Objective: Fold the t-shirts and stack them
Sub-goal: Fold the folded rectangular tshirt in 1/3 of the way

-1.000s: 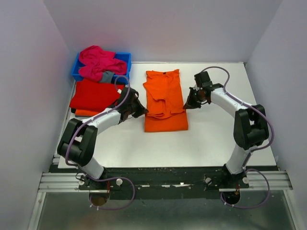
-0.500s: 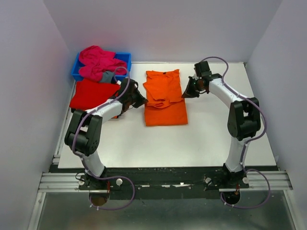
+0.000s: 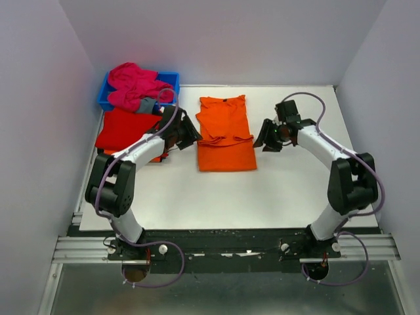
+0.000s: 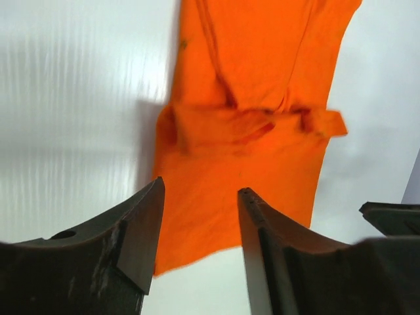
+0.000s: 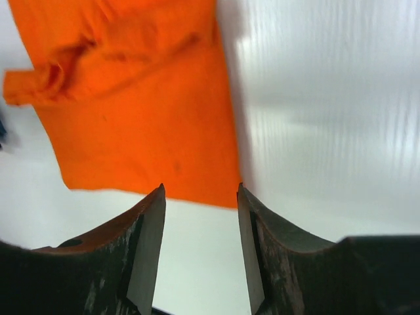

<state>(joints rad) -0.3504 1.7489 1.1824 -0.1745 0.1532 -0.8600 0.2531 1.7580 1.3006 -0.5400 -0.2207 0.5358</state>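
Note:
An orange t-shirt (image 3: 226, 134) lies flat at the table's middle, sides folded in, with a creased band across it (image 4: 249, 125). My left gripper (image 3: 191, 136) stands open just off its left edge, nothing between the fingers (image 4: 201, 187). On the other side, my right gripper (image 3: 264, 139) is also open and empty, a little off the shirt's right edge (image 5: 200, 187). The shirt's lower part (image 5: 138, 131) takes up the upper left of the right wrist view. A folded red t-shirt (image 3: 128, 129) lies at the left. The magenta t-shirt (image 3: 133, 84) is bunched in the bin.
A blue bin (image 3: 172, 78) stands at the back left with a small grey cloth piece (image 3: 146, 104) at its front edge. White walls close in the table on three sides. Bare white tabletop (image 3: 295, 184) stretches to the front and right.
Both grippers were shut on the orange shirt's sides and carried them towards the back. They have now opened and let go, and the right one has drawn away to the right.

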